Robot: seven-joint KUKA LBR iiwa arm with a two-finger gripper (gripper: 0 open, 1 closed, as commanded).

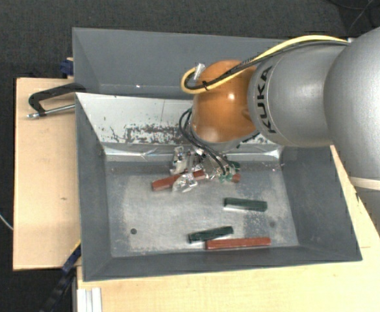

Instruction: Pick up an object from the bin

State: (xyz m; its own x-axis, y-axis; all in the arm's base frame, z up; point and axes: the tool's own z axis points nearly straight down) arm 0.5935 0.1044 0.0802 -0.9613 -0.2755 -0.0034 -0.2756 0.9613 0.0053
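the grey metal bin point(131, 208) holds a few small bars, spread out over its floor. the arm point(306, 90) comes in from the right, with an orange cover point(219, 109) at its wrist and a yellow cable point(287, 44) looping over it. the gripper point(188, 174) is down low at the far side of the floor, close to the far wall and about midway between left and right. a short brown-red bar point(162, 184) lies on the floor with its right end right at the gripper's tip and the rest sticking out to the left. whether the jaws are wide, narrow or closed on that bar cannot be told. a small green and red piece point(230, 174) sits just right of the gripper. a green bar point(245, 205) lies nearer and to the right, well apart from the gripper. along the near wall a dark green bar point(210, 234) and a longer red bar point(238, 242) lie side by side.
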